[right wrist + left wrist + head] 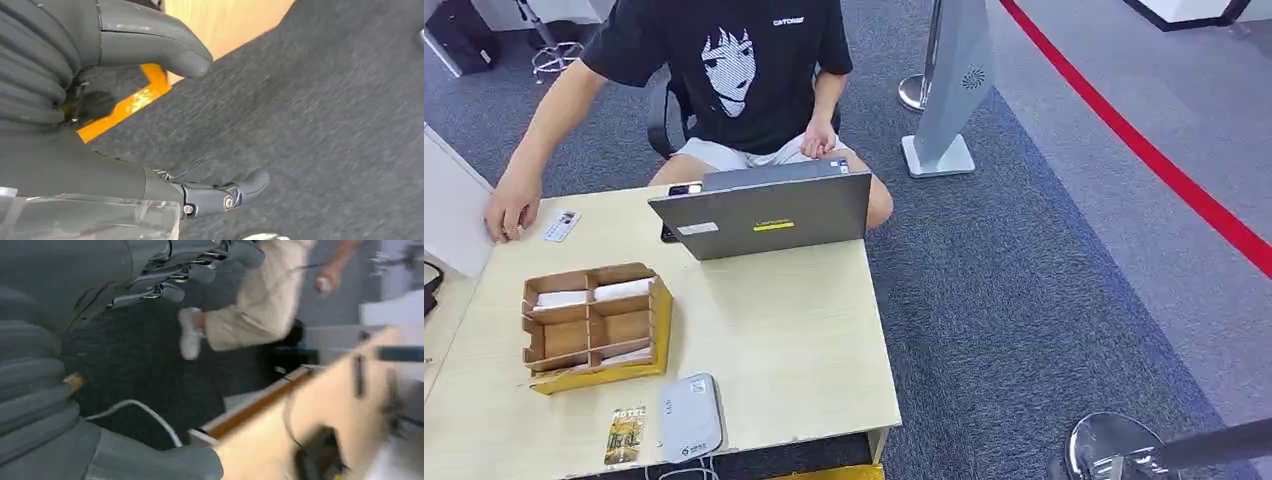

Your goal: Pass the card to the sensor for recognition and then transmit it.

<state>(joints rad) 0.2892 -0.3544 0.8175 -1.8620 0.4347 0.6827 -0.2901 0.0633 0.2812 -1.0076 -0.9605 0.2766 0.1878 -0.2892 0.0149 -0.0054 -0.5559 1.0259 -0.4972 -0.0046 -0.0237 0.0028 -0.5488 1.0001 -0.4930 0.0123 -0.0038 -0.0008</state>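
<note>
A white sensor box [690, 416] lies at the near edge of the light wooden table [784, 340]. A "HOTEL" card [625, 436] lies flat just left of it. A brown wooden organizer [596, 328] holds white cards [560, 298] in its far compartments. Another card [561, 225] lies at the far left, beside a seated person's hand [512, 207]. In the left wrist view my left hand [50, 340] hangs over dark carpet, fingers [200, 270] and thumb apart, holding nothing. My right hand [50, 100] is likewise spread and empty above the carpet.
A grey laptop [764, 212] stands open at the table's far side, in front of the seated person [744, 70]. A white sign stand [949, 100], a red barrier belt [1164, 165] and a chrome post base [1114, 445] are to the right. Someone in light trousers [260, 305] walks nearby.
</note>
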